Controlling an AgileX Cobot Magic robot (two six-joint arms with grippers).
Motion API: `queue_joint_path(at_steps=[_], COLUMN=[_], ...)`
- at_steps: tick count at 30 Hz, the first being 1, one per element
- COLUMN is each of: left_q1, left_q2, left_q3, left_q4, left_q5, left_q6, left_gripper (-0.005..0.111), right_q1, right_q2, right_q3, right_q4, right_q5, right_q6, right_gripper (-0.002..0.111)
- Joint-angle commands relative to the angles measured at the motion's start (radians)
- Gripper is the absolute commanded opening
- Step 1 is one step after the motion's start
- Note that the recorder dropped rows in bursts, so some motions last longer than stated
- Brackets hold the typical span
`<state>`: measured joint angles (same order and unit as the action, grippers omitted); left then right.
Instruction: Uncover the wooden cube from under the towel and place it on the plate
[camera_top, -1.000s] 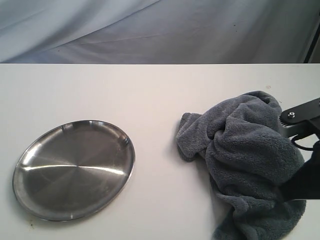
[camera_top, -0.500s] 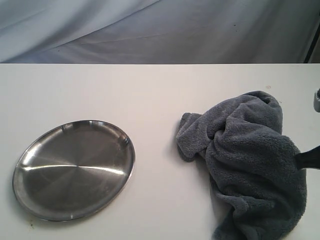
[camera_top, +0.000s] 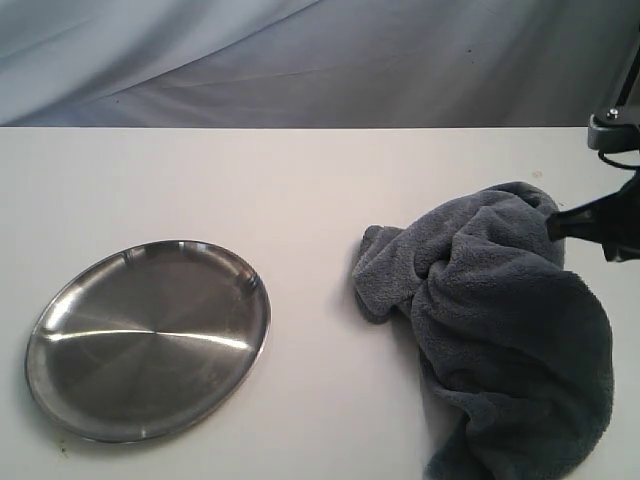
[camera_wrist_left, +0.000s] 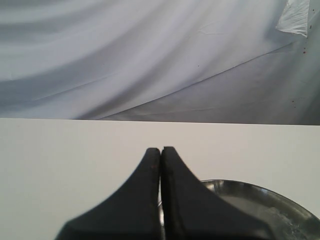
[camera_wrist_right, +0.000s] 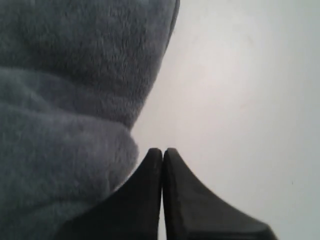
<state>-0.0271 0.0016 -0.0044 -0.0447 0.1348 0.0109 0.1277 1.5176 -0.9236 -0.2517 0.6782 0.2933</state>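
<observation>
Step in hand: uncovering, with no cloth lifted yet. The towel (camera_top: 500, 320) lies heaped by the right edge of the counter (camera_top: 300, 180) and runs down to the near right corner. The wooden cube shows in no view. I judge it to be under the heap, but no bump gives away where. The plate (camera_top: 150, 340) sits bare toward the near left corner, well apart from the towel.

The right gripper (camera_top: 553, 226) has its tip at the far right side of the heap, close to the right edge. Its wrist view shows the jaws pressed together with nothing between them. They are over bare counter just beside a fold; I cannot tell whether they touch the cloth.

The left gripper (camera_wrist_left: 160, 151) is out of the room camera's sight. Its wrist view shows the jaws likewise together and empty, with the plate's rim just below them.

Next move, as I read it: the right claw must open, take a deep bite on a thick fold at that side, then lift and draw the cloth clear.

Risk: plush pile may drag the cube along or tip it.
</observation>
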Motion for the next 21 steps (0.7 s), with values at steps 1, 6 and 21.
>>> queue_joint_path(at_steps=[1,6,21], left_q1=[-0.001,-0.001,-0.001], left_q2=[-0.002,-0.002,-0.002], left_q3=[0.004,0.004,0.004], left_q4=[0.001,0.001,0.001], left_q5=[-0.002,-0.002,-0.002], left_q6=[-0.001,-0.003,-0.003], left_gripper=[0.001,0.001,0.001], right_q1=[-0.012,-0.009,0.063], right_q2=[0.098,0.225,0.357], right_q3=[-0.127,-0.249,-0.405], right_q4=[0.017,0.146,0.519], right_q5=[-0.008,-0.008,0.024], right_q6=[-0.034,-0.140,-0.449], right_gripper=[0.000,0.000,0.000])
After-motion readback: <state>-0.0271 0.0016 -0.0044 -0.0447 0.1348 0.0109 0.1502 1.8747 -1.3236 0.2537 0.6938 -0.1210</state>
